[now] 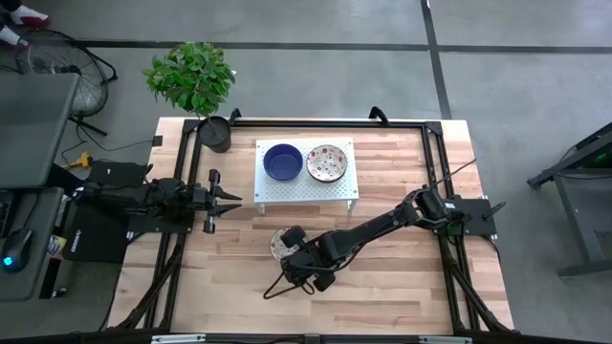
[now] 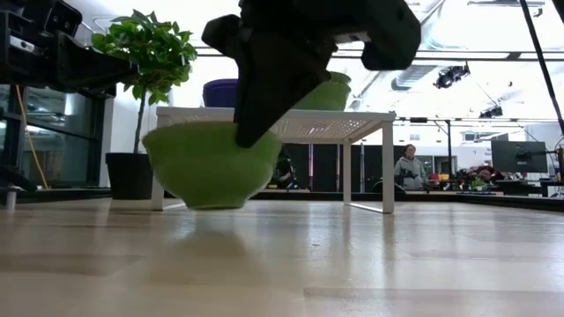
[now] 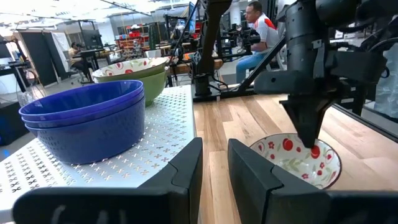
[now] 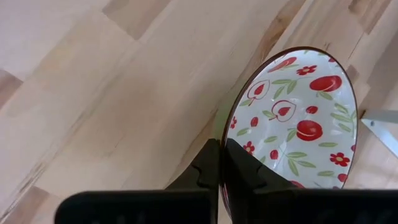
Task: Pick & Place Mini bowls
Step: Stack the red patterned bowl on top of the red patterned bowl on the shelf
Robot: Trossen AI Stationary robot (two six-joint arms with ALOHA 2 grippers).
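Right claw [image 4: 221, 163] on floral bowl [image 4: 298, 118] rim

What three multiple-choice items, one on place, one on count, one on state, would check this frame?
1. Where is the floral bowl that the right gripper holds?
A. over the bare wooden table, in front of the white stand
B. on the stand
C. beside the plant pot

2. How many bowl stacks stand on the white stand?
A. none
B. two
C. four

3. What is the right gripper's state?
A. wide open
B. out of view
C. shut on the bowl's rim

Key: 1 A, high view shows it off the stand; 2 B, blue bowls and a floral-topped stack; 3 C, right wrist view shows fingers pinching the rim.
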